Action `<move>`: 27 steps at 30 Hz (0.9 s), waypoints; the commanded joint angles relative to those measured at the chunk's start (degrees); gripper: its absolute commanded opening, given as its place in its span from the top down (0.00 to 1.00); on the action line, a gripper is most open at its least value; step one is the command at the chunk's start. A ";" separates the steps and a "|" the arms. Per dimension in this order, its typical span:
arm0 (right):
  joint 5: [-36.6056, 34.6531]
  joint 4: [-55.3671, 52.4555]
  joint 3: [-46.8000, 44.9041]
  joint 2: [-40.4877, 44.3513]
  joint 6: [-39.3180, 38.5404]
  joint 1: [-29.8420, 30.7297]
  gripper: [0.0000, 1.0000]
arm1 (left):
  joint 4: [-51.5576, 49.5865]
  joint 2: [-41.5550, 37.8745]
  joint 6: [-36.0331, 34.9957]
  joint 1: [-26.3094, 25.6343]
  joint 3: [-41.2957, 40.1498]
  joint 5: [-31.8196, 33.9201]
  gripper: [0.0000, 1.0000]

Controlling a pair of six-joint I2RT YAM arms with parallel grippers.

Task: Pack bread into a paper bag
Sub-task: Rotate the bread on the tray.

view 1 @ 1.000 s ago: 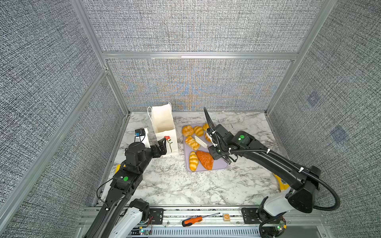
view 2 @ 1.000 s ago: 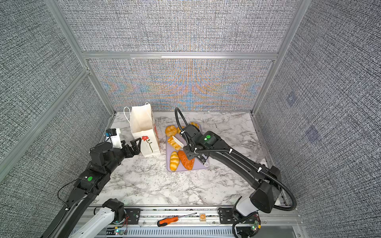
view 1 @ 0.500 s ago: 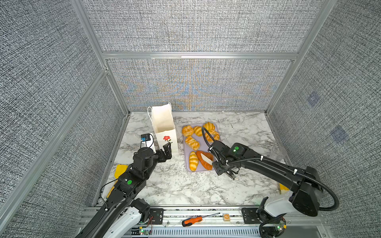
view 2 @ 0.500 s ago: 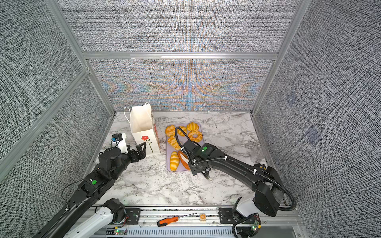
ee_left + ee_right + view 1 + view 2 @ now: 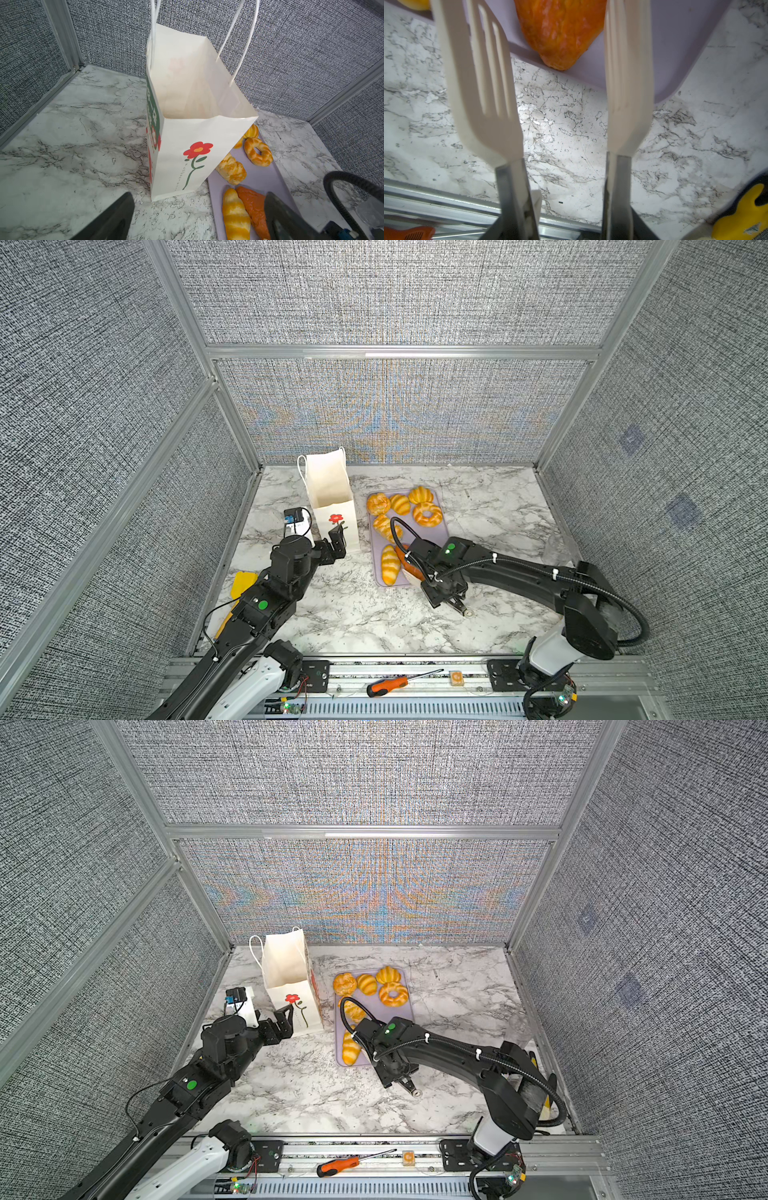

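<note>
Your wrist cam is mostly tongs [image 5: 483, 93] right now: two white slotted blades on metal arms, standing apart with nothing between them, over the bare marble desk [image 5: 566, 135]. Past the blades there's the lilac tray [image 5: 675, 52], one rounded corner showing, and the orange-brown triangle pastry [image 5: 560, 31] lies on it with its point almost at the tray's edge. Along the desk's edge runs an aluminium rail [image 5: 425, 199], with an orange screwdriver handle [image 5: 409, 233] beyond it. There's also something yellow [image 5: 737, 218], can't tell what.

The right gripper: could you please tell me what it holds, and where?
The right gripper holds tongs by their metal handles; the white blades hold nothing.
</note>
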State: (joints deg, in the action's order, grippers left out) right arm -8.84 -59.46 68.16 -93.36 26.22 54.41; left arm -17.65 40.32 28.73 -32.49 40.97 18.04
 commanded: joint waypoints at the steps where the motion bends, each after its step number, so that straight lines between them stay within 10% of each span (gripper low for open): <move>1: -2.12 -2.40 1.00 -1.39 1.12 -0.56 0.43 | 0.86 -0.11 -0.63 -0.03 -0.19 0.46 0.01; 27: -8.18 -1.36 2.17 -0.77 -6.70 -5.67 0.44 | -0.19 -0.55 0.53 -0.03 -0.09 0.37 0.01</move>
State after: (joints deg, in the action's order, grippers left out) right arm -15.05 -60.47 70.39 -94.70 20.38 48.73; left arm -17.89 39.88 28.97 -32.49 40.60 18.09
